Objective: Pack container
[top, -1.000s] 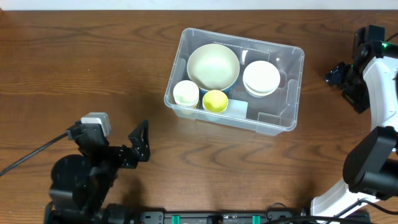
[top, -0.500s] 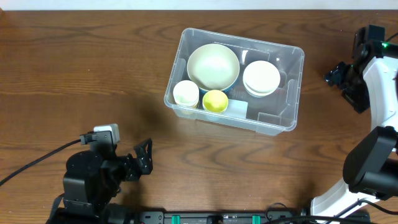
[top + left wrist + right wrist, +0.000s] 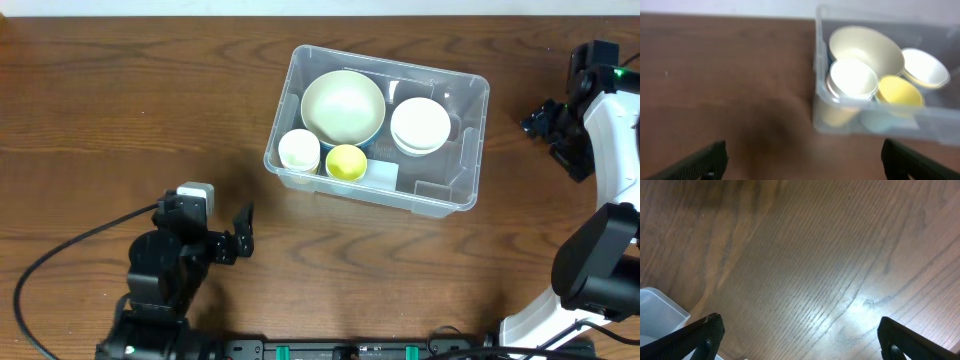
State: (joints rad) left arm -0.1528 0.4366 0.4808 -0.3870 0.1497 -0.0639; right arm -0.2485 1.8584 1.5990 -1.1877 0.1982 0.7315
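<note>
The container (image 3: 287, 74) is a large clear bin in the middle of the wooden table. Inside sit a big cream bowl (image 3: 343, 106), a stack of white bowls (image 3: 420, 125), a white cup (image 3: 299, 150) and a yellow cup (image 3: 346, 162). My left gripper (image 3: 243, 232) stands open near the front edge, left of and short of the bin, pointing toward it. The left wrist view shows the bin's near wall (image 3: 860, 122) ahead of the open left gripper (image 3: 805, 167), blurred. My right gripper (image 3: 548, 125) hangs open to the right of the bin, over bare wood; in its wrist view the right gripper (image 3: 802, 340) holds nothing.
A black cable (image 3: 60, 265) runs from the left arm off the table's left front. One corner of the bin (image 3: 660, 312) shows at the lower left of the right wrist view. The right arm's white body (image 3: 615, 130) stands along the right edge.
My left arm has swung to the right along the front edge, bringing its open gripper closer to the bin. The right arm and the bin's contents have not moved.
</note>
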